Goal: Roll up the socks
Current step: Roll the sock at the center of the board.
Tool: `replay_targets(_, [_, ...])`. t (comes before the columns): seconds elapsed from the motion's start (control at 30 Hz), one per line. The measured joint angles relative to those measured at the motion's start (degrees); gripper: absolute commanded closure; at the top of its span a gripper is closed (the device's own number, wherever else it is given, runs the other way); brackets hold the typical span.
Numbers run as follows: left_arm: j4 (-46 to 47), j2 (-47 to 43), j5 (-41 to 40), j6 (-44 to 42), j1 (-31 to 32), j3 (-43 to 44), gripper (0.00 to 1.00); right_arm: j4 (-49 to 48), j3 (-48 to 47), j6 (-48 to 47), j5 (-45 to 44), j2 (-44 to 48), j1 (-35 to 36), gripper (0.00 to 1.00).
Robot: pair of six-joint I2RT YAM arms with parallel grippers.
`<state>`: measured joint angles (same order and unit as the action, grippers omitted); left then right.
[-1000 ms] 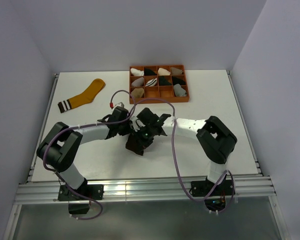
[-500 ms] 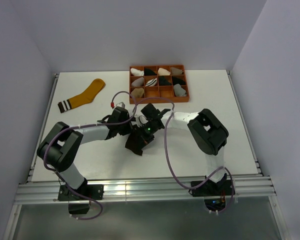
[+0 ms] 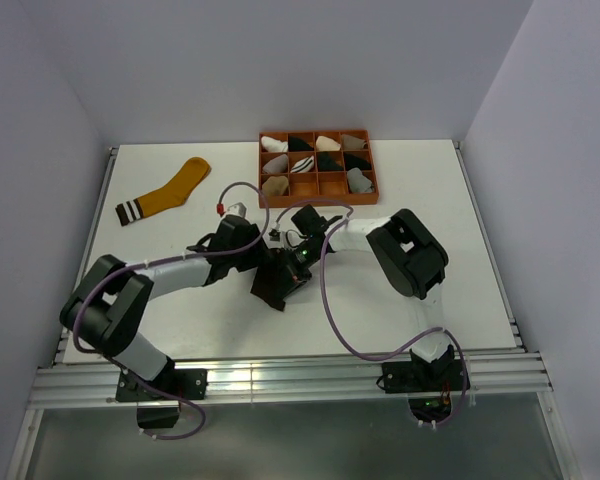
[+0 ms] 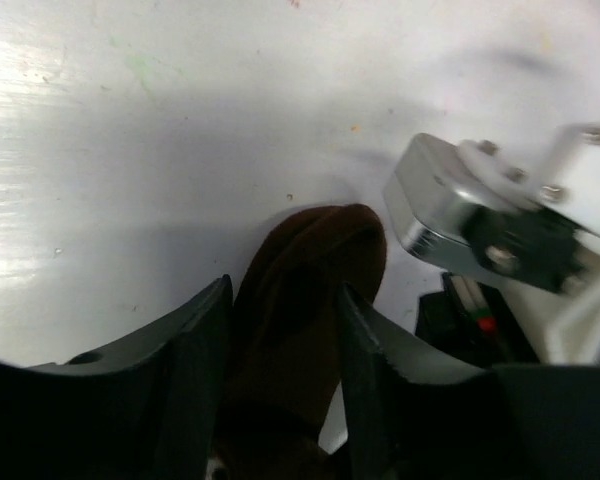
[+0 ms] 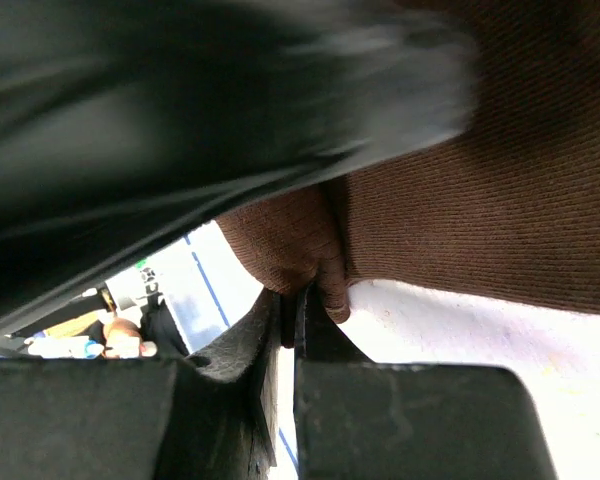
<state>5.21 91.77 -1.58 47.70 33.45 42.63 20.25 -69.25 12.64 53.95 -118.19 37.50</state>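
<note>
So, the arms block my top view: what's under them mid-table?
The dark brown sock, on the white table. The left fingers are open around it; the right fingers pinch a fold. How the rest of it lies is covered.

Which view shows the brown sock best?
Left wrist: the brown sock sits between the left fingers, folded end clear. Right wrist is a close-up of fabric pinched by the right fingers. Top external shows only a dark, half-hidden patch.
</note>
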Motion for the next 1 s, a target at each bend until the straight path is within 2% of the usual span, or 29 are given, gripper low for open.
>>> replay_targets(0.07, [-0.72, -2.36, -1.01, 0.48, 0.0, -0.39, 0.38, -0.07, 0.0, 0.44, -0.09, 0.0, 0.0, 1.0])
replay_targets(0.2, [-3.06, -9.57, -4.15, 2.86, 0.0, -1.55, 0.3, -0.11, 0.0, 1.42, -0.33, 0.0, 0.0, 1.0])
replay_targets(0.37, [-7.02, -16.87, -7.32, 8.07, 0.0, -3.41, 0.29, -0.11, 0.0, 2.56, -0.94, 0.11, 0.0, 1.0])
replay_targets(0.53, [-8.57, -22.71, -7.3, 14.99, 0.98, -9.97, 0.3, -0.11, 0.07, 3.5, -2.03, 0.52, 0.02, 1.0])
replay_targets(0.73, [-8.85, -23.74, -7.34, 21.97, 6.62, -15.85, 0.32, -0.11, 0.17, 4.68, -3.43, 0.98, 0.37, 1.0])
replay_targets(1.0, [-7.45, -21.29, -8.98, 26.97, 7.76, -17.7, 0.37, -0.13, 0.15, 5.99, -4.31, 1.14, 0.85, 1.0])
